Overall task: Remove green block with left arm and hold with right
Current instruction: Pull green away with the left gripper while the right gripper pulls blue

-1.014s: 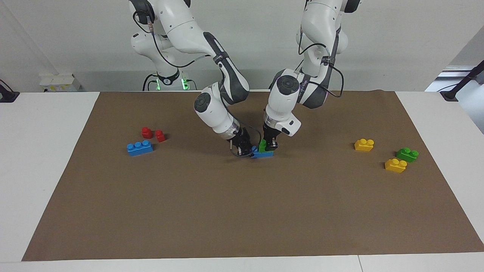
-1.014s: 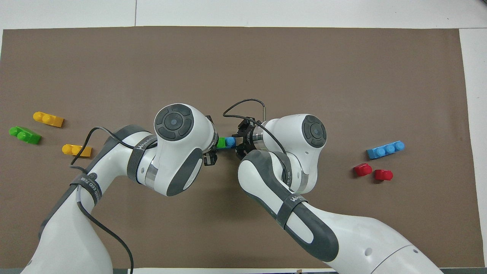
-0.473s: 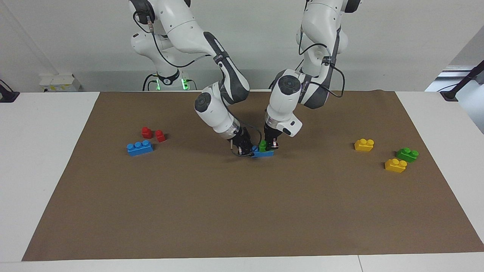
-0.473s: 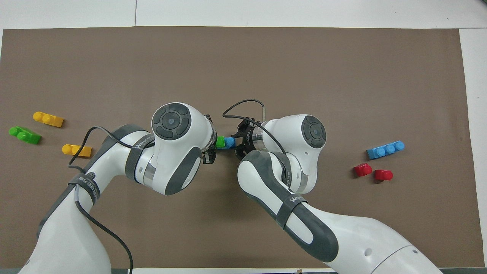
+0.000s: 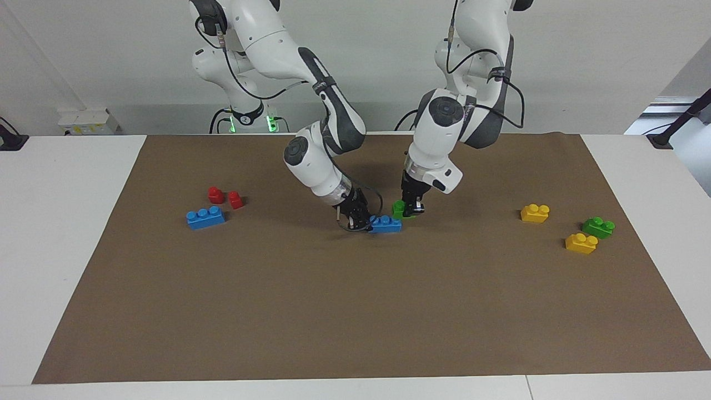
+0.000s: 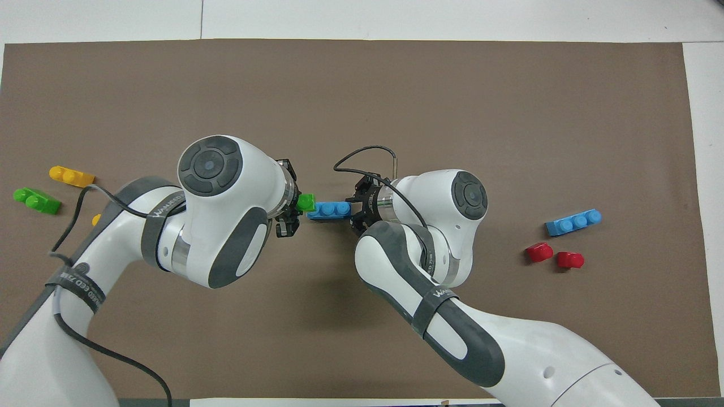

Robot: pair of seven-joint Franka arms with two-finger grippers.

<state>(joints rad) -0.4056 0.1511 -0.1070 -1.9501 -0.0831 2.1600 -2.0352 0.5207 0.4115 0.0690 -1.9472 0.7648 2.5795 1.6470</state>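
My left gripper (image 5: 409, 210) is shut on a small bright green block (image 5: 399, 209) and holds it well clear of the mat, beside the blue brick (image 5: 386, 224) and toward the left arm's end. My right gripper (image 5: 362, 222) is shut on the other end of that blue brick, which lies on the brown mat (image 5: 355, 311). In the overhead view the green block (image 6: 307, 202) sits at the left gripper's (image 6: 293, 204) tips, apart from the blue brick (image 6: 329, 210) held by the right gripper (image 6: 356, 210).
Toward the left arm's end lie two yellow bricks (image 5: 535, 213) (image 5: 581, 243) and another green brick (image 5: 598, 226). Toward the right arm's end lie a blue three-stud brick (image 5: 205, 217) and two small red pieces (image 5: 216, 194) (image 5: 235, 199).
The left gripper pulled the green block off the blue brick and moved it toward the left arm's end. The right gripper stayed on the blue brick, whose studs now show.
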